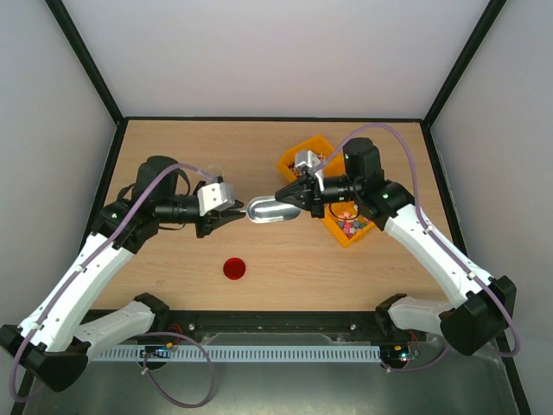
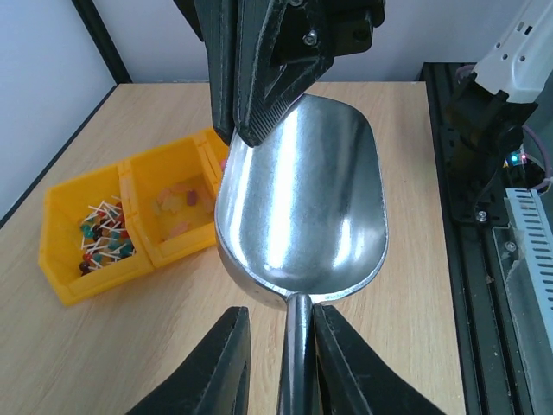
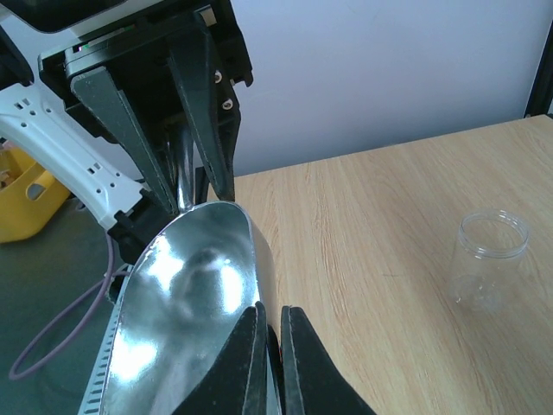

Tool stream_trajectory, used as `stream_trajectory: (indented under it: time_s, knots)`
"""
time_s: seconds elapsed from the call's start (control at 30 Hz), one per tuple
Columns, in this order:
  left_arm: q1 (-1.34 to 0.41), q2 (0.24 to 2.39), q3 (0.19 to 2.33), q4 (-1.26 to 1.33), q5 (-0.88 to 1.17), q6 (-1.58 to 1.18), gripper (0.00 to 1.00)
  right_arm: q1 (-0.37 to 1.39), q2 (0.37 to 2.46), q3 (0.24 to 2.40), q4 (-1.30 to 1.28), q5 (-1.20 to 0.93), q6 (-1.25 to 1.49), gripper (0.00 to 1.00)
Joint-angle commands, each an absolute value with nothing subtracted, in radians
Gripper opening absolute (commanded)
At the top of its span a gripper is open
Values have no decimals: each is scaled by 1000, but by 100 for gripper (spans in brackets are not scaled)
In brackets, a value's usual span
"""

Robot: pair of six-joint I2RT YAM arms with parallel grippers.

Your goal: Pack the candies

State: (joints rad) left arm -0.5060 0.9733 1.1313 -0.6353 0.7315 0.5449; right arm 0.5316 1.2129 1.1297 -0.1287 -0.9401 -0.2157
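Held above the middle of the light wooden table [image 1: 173, 138] from both ends: a shiny silver metal scoop [image 1: 268, 210], with the left gripper [image 1: 238, 210] clamped on its thin handle and the right gripper [image 1: 285, 194] clenched tight on the opposite rim. Located in the open yellow plastic bins [image 1: 288, 162] at the far right, beneath the right arm: the small multicoloured candies [image 1: 350, 226]. Lying near of centre, a flat round red lid [image 1: 233, 269]; standing upright on the left side, a clear plastic jar [image 3: 491, 259].
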Motion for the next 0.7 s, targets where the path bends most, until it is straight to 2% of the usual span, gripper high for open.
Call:
stream_trajectory:
  time_s: [0.0,0.27,0.4,0.43,0.47,0.5,0.53,0.57,0.67]
  knots:
    - [-506,965,1118,-605,723,541,22,538,1208,1122,-89,-958,-213,1]
    - [-506,966,1113,-603,729,553,12,538,1212,1123,-80,-963,-214,1]
    - [-506,964,1112,-599,722,546,2,538,1214,1118,-67,-936,-194,4]
    - [-506,962,1112,-598,719,544,2,537,1219,1117,-56,-901,-162,12]
    - [-506,960,1111,-594,710,536,2,529,1226,1122,-53,-862,-133,25]
    - [-504,959,1109,-589,693,520,2,515,1237,1129,-59,-840,-95,44]
    - [-498,959,1106,-586,680,499,2,489,1257,1138,-72,-833,-66,57]
    - [-491,957,1102,-578,669,479,2,449,1279,1154,-92,-834,-45,67]
    - [-483,962,1085,-566,610,424,2,354,1359,1207,-200,-845,-48,83]
